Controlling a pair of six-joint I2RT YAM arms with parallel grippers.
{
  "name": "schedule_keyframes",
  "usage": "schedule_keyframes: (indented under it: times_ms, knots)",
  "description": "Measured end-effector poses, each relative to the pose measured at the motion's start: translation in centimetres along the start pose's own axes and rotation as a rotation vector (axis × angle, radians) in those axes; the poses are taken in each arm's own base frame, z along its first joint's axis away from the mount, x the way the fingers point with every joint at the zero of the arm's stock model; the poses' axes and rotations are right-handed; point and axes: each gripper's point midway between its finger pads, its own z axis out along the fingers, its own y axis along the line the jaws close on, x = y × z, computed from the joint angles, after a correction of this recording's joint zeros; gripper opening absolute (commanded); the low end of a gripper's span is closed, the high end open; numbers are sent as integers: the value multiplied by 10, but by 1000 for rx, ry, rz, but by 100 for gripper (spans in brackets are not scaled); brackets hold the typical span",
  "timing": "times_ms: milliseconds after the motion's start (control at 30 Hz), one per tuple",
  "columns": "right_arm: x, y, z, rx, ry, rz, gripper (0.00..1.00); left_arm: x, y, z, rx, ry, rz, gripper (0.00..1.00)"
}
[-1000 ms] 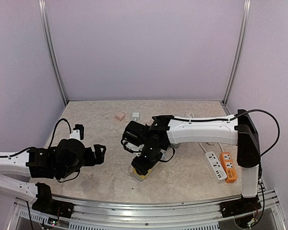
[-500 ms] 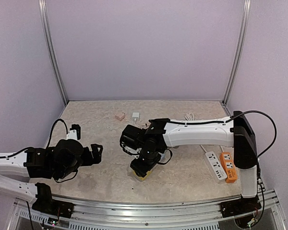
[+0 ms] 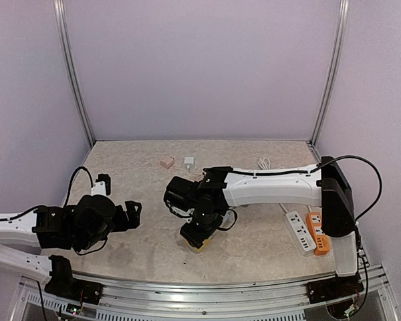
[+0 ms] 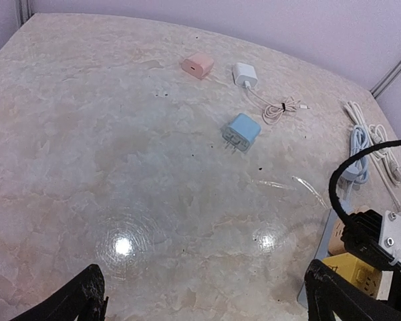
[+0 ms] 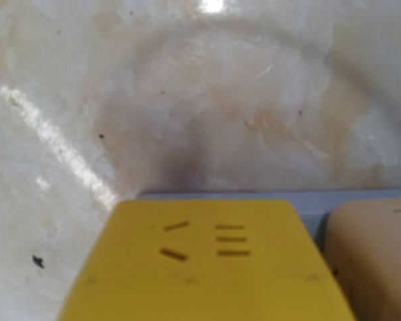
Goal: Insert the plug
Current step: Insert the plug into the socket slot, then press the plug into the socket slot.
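A blue plug [image 4: 241, 131] lies prongs-down-left on the marble table top, far ahead of my left gripper [image 4: 204, 284], which stands wide open and holds nothing. In the top view the right arm hides this plug. My right gripper [image 3: 198, 233] is pressed down onto the yellow end block [image 3: 198, 245] of a multi-coloured power strip and is shut on it. Up close, the yellow socket face [image 5: 207, 261] with its slots fills the bottom of the right wrist view and hides the fingers. A beige block [image 5: 374, 261] adjoins it on a grey-blue base [image 5: 220, 196].
A pink charger [image 4: 197, 65] and a white charger [image 4: 244, 73] with a coiled cable lie at the back. A white power strip [image 3: 299, 231] and an orange one [image 3: 317, 233] lie at the right edge beside the right arm's base. White cables [image 4: 361, 137] trail there.
My left arm has drawn back a little to the left. The right arm's wrist has shifted slightly left and down; the yellow block stays where it was.
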Motion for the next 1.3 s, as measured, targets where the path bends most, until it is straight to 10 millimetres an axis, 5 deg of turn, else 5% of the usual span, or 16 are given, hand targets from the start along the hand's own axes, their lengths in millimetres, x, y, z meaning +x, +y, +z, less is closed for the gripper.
schedule_keyframes:
  times_ms: [567, 967, 1300]
  knots:
    - [0, 1, 5, 13, 50, -38, 0, 1, 3, -1, -9, 6, -10, 99]
    - [-3, 1, -1, 13, 46, -40, 39, -3, 5, -3, -9, -8, -15, 99]
    - [-5, 0, -4, 20, 46, -43, 54, -4, 3, -2, -16, -10, 1, 99]
